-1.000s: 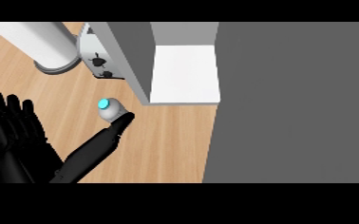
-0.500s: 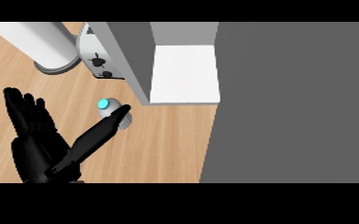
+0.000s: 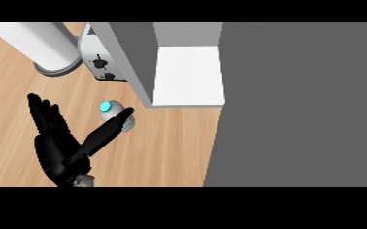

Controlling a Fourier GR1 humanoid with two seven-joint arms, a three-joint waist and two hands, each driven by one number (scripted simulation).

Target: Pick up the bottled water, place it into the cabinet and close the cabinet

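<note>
The bottled water [image 3: 117, 117] stands on the wooden counter [image 3: 165, 145], seen from above as a grey body with a cyan cap [image 3: 107, 106]. My left hand [image 3: 58, 154] lies at the lower left, open, with its fingers straight and pointing up and left. Its thumb [image 3: 102, 135] stretches up and right, and the tip touches the bottle's right side. The bottle sits in the gap between thumb and fingers. The cabinet [image 3: 188, 75] is just right of the bottle, with its white floor showing and its grey door [image 3: 132, 60] swung open on the right. My right hand does not show.
A white cylinder on a round base [image 3: 41, 43] stands at the back left. A grey appliance with two dark knobs [image 3: 100, 62] sits beside the cabinet's left side wall. The cabinet's open grey door [image 3: 294, 106] fills the right side.
My left hand has moved right toward the bottle, but the fingers are still well left of it. The thumb stays against the bottle, which has hardly shifted.
</note>
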